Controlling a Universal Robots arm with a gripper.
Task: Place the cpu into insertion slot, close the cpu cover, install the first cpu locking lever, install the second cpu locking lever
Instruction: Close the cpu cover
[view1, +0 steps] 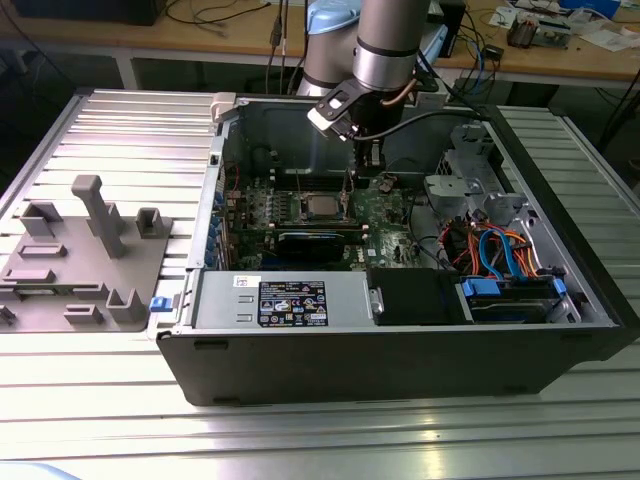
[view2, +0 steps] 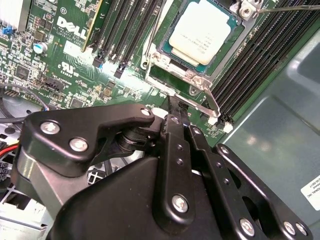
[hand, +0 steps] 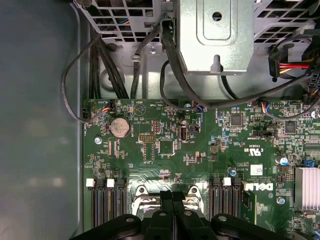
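Jaws of the matte black gripper (view2: 173, 106) were pressed together.
Flat silvery-grey square cpu (view2: 202, 31) lay just beyond them.

The arm (view1: 385, 45) hangs pretty much vertical in the exterior view, silver wrist section pointing straight down. The black gripper (view1: 368, 150) sits at the bottom end, aimed down as well. In both wrist views its two fingers (view2: 175, 131) (hand: 166, 202) are pressed flat together, basically zero gap, with the linkage bars (view2: 82, 132) splayed out either side.
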